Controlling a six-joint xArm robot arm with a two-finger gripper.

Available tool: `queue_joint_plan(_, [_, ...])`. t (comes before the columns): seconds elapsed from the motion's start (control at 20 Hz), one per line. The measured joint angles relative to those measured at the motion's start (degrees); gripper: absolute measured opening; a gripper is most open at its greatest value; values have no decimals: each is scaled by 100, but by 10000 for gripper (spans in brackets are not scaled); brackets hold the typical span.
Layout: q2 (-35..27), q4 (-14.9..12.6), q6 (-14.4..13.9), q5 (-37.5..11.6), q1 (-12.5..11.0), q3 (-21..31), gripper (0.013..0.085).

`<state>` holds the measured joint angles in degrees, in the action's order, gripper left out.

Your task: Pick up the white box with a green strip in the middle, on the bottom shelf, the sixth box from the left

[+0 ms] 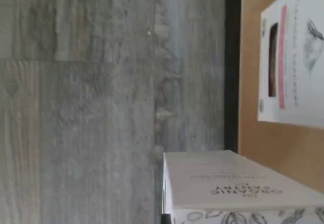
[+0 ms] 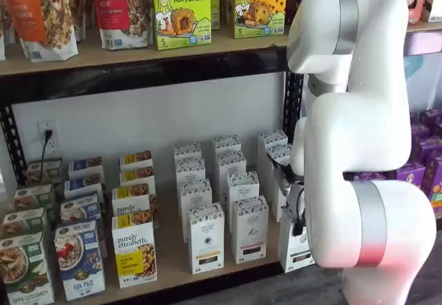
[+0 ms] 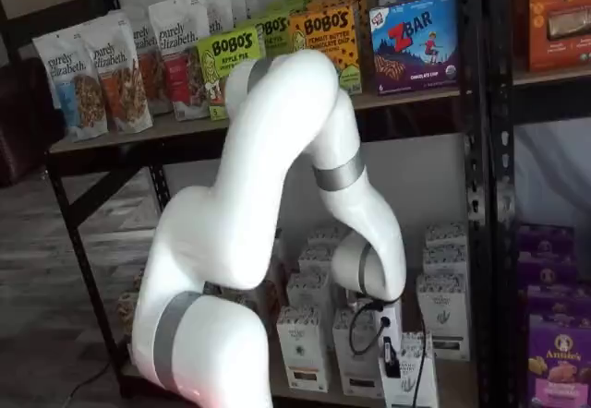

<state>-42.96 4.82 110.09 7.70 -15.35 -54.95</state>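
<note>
The white box (image 2: 293, 253) stands at the front right of the bottom shelf (image 2: 173, 267), slightly forward of its row, with a patterned top band and a dark label low down. It also shows in a shelf view (image 3: 413, 382) and close up in the wrist view (image 1: 238, 183), reaching out past the shelf's black front rail. My gripper (image 2: 295, 217) sits on the box's top, and the black fingers (image 3: 392, 364) are closed on the box. The white arm hides the box's right side.
More white cartons (image 2: 250, 229) stand in rows to the left, with a yellow-labelled granola box (image 2: 135, 253) beyond. A white box with a pink strip (image 1: 293, 57) stands on the tan board (image 1: 263, 143). Purple boxes (image 3: 554, 362) fill the rack on the right. Grey floor (image 1: 101, 107) lies below.
</note>
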Motion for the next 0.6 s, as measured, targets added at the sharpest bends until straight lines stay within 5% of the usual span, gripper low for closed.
queue_joint_plan(0.25, [834, 482, 257, -238, 225, 1055, 530])
queue_joint_plan(0.6, [1868, 204, -253, -292, 462, 2110, 530])
